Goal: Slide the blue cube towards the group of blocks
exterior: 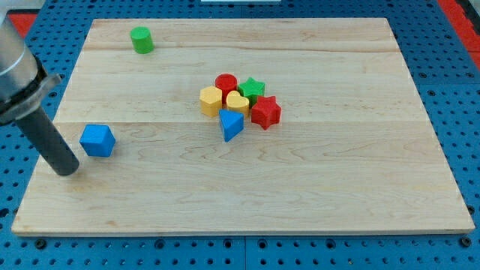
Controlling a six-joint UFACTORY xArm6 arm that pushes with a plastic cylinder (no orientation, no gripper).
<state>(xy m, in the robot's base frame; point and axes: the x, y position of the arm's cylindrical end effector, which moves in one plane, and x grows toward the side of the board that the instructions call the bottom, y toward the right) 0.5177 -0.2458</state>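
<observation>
Wooden desk [315, 195] all set — my tip [67, 169], a bare rod with no fingers to open, sits just left of the blue cube [97, 140]. Approach step — next, shove right toward the group of blocks [238, 105].

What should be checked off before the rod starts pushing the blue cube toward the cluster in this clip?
1. My tip sits on the far side of the blue cube from the group: ok, it is to the view's left and slightly below.
2. Tip touching the cube: not ok, a small gap shows.
3. Path from cube to the group clear: ok, bare board lies between them.
4. Group compact: ok, the blue wedge, red star, yellow heart, yellow block, red cylinder and green star sit together.
5. Green cylinder out of the way: ok, near the view's top left.
</observation>
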